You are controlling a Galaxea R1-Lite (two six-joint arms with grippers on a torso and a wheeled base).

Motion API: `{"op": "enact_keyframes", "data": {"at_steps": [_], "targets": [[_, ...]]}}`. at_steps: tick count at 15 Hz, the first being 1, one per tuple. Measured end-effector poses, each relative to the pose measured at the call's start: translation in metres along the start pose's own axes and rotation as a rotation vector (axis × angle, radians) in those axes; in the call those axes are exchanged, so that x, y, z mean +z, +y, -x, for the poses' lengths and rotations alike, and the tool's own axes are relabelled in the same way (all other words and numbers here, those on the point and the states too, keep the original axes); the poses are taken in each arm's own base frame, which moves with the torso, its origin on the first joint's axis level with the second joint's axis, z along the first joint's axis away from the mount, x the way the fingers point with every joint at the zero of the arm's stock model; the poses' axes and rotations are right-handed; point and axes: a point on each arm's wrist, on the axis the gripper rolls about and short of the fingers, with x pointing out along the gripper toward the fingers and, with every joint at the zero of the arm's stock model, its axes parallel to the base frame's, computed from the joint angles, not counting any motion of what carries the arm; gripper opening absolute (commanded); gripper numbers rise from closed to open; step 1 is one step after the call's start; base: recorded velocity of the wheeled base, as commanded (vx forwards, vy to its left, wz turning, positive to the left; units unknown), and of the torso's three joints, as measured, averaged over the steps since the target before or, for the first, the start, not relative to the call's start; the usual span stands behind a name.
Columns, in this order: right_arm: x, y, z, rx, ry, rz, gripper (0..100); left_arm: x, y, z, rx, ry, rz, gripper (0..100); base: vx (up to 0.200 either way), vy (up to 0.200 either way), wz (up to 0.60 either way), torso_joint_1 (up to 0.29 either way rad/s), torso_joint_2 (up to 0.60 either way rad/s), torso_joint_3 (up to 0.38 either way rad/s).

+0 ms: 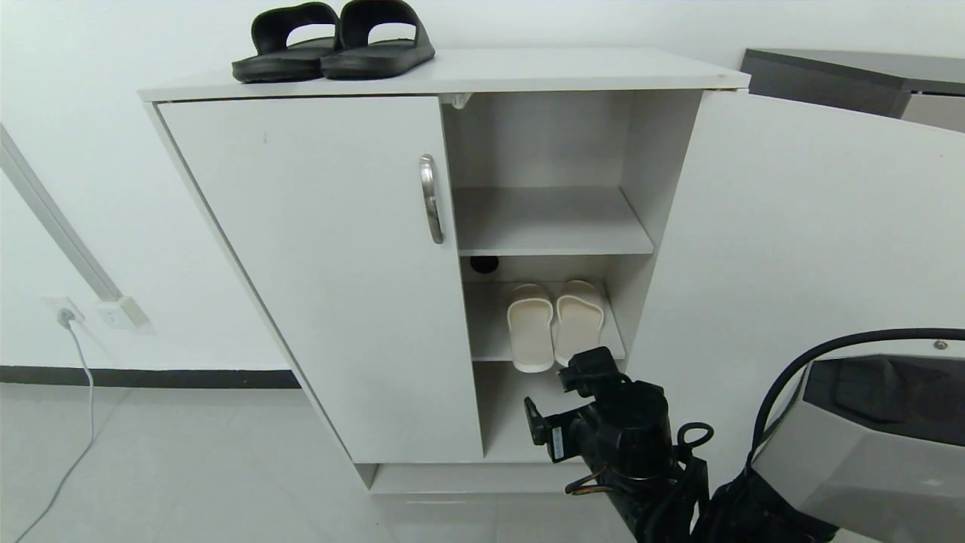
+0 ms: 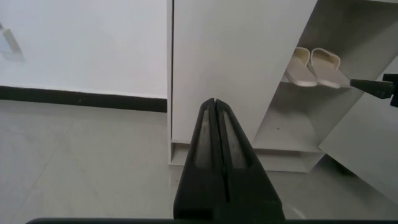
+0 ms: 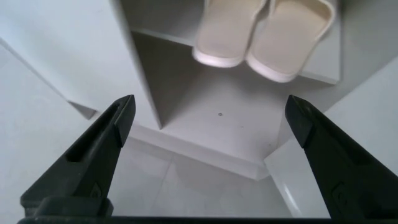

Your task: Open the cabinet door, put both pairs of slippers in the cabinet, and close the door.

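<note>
Sitting on shelf [image 1: 490, 335]: two white slippers [image 1: 530, 328]; two black slippers [image 1: 377, 47] atop cabinet [image 1: 565, 72]; right jaws spread, left jaws closed.

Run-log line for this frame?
right door: open | left door: shut | white slippers: inside, second shelf | black slippers: on cabinet top | right gripper: open | left gripper: shut

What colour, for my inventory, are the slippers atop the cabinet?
Black open-toed slippers; head view shows them best.

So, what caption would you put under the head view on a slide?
White slippers on the open cabinet lower shelf, black slippers on top, right gripper just below the white pair.
</note>
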Motion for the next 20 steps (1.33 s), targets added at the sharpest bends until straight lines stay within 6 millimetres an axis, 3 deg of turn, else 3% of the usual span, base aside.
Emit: {"op": "enact_keyframes", "data": {"at_steps": [20], "targets": [[0.0018, 0.0008, -0.0017, -0.008, -0.008, -0.003, 100, 0.0, 0.0, 0.0, -0.001, 0.001, -0.003, 0, 0.0, 0.0, 0.0, 0.001, 0.0, 0.067]]}}
